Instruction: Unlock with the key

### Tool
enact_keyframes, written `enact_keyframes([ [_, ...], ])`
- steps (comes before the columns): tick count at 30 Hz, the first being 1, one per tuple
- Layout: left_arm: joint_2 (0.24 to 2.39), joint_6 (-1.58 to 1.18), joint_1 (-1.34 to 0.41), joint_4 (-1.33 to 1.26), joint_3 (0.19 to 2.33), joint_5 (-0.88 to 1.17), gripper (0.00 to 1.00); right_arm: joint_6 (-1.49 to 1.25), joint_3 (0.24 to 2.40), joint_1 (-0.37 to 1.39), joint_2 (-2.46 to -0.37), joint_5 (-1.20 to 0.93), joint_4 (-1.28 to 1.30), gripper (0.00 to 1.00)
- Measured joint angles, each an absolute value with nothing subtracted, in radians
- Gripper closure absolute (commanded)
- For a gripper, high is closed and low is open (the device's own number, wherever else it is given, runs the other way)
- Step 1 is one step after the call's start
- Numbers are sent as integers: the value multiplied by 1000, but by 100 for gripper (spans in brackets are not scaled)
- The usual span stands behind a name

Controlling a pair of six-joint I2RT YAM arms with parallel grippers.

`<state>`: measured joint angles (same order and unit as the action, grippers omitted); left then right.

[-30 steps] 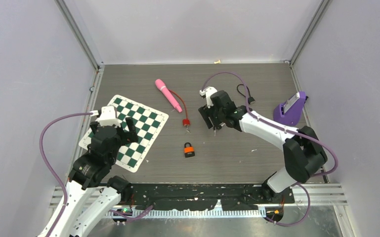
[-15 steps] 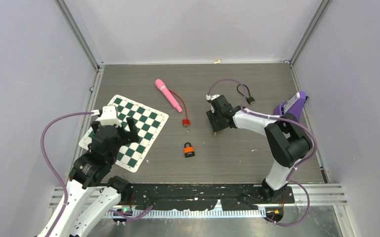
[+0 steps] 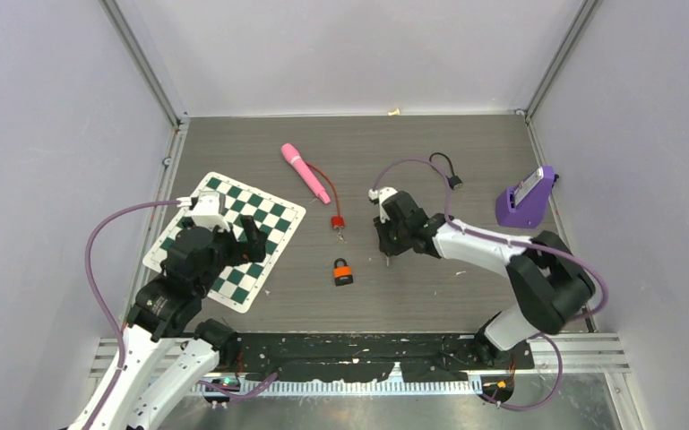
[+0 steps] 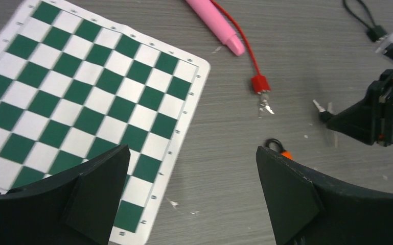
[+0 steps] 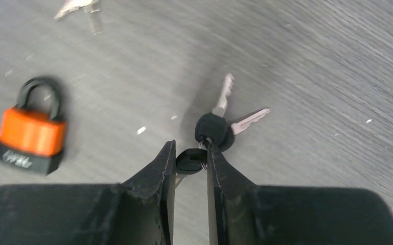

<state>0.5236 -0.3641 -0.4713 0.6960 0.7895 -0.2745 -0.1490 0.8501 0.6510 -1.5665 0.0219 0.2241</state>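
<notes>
Orange padlock point(image 3: 343, 271), quantity one, lies flat on the desk point(image 3: 466, 152) near the right gripper point(image 5: 190, 149). The right fingers pinch the black head of one key point(image 5: 189, 162); two more keys point(image 5: 213, 131) share its ring. Left gripper point(image 4: 191, 153): fingers spread wide, holding nothing, above one chessboard mat point(image 4: 82, 97).

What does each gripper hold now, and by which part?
The right gripper pinches a key by its black head; the left gripper is open and holds nothing.
</notes>
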Motion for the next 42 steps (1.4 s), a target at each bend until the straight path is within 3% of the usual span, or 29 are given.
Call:
enact_keyframes([
  [8,537,-474,-471,669,746,-109,2,-104,860,891,-1436,260,304,92],
  [13,569,-524,-471,669,745,-54,2,-105,869,986,-1484,353,374,67],
  [21,548,-549,-471,689,739,-24,2,-186,884,1083,-1542,252,492,26],
  [23,526,-549,-471,701,735,-24,2,-224,877,1098,-1512,233,506,21],
  [27,493,-554,-471,717,730,-24,2,-321,842,1092,-1381,235,519,18],
  [32,497,-565,-471,725,729,-22,2,-449,806,1018,-1285,249,496,23],
  [36,501,-570,-471,724,720,4,2,-507,748,942,-1285,232,458,32],
  [42,509,-574,-471,725,702,38,2,-538,734,886,-1359,184,411,34],
])
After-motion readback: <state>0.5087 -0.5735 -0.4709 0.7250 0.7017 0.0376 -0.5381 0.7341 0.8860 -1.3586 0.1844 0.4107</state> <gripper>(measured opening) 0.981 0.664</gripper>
